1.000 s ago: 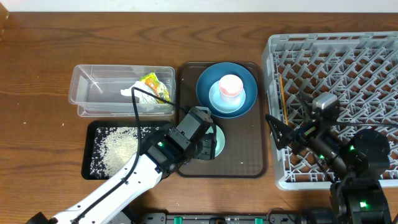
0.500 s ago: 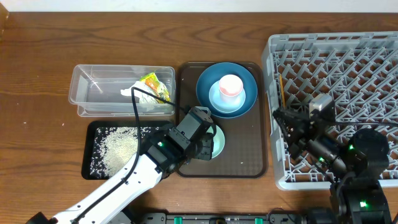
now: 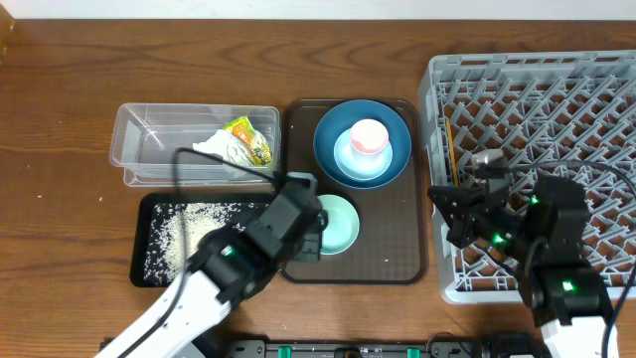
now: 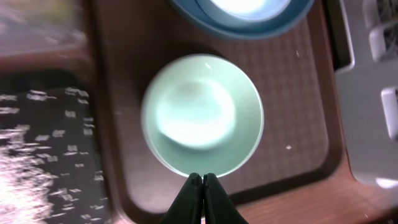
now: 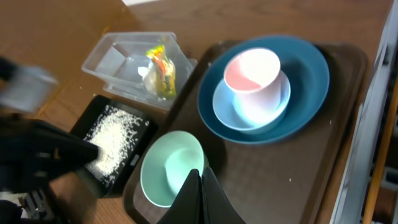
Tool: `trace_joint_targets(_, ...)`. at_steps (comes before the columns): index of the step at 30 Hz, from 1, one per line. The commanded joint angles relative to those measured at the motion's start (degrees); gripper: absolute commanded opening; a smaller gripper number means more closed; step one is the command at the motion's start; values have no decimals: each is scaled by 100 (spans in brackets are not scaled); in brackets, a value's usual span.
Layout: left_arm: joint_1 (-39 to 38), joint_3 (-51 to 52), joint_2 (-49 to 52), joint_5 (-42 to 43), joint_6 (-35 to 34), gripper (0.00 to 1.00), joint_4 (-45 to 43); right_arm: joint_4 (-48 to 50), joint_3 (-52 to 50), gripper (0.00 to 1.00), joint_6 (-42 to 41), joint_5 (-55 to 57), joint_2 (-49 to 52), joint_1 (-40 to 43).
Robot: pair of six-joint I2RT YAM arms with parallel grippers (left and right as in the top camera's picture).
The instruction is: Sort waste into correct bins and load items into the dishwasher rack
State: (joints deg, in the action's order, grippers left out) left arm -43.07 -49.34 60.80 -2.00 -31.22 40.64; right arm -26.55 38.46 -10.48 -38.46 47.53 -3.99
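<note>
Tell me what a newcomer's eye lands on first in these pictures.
The big grey dishwasher rack fills the right side. On the brown tray in the middle, a pink cup stands in a light-blue bowl on a dark-blue plate. Just below them, the left gripper is shut in the air close to a mint-green bowl. White rice speckles the black tray at lower left.

Seemingly no legible text anywhere.

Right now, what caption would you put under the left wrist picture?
Shut left gripper pointing at the near rim of the mint-green bowl on the brown tray.
</note>
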Motion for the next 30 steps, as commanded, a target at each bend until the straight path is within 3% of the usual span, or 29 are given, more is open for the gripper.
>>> trace_joint_targets(1,9,-76,-389,-713,-7,6,162,42,120,1,7,70,188,-164)
trace_joint_targets(8,557,-76,-1010,-820,-249,6,595,55,160,1,31,1123,525,-1075)
trace_joint_targets(21,2800,-70,-1320,-807,-809,17,1491,280,503,1,-44,3501,1086,-3095)
trace_joint_targets(25,3071,-48,-1283,-813,-809,45,1602,649,503,5,-42,3919,1495,-3528)
trace_joint_targets(27,3084,-48,-1237,-811,-809,53,1633,861,503,12,-42,3998,1644,-3672)
trace_joint_targets(30,3084,-48,-1156,-811,-811,79,1620,1298,503,25,-42,4015,1880,-3862)
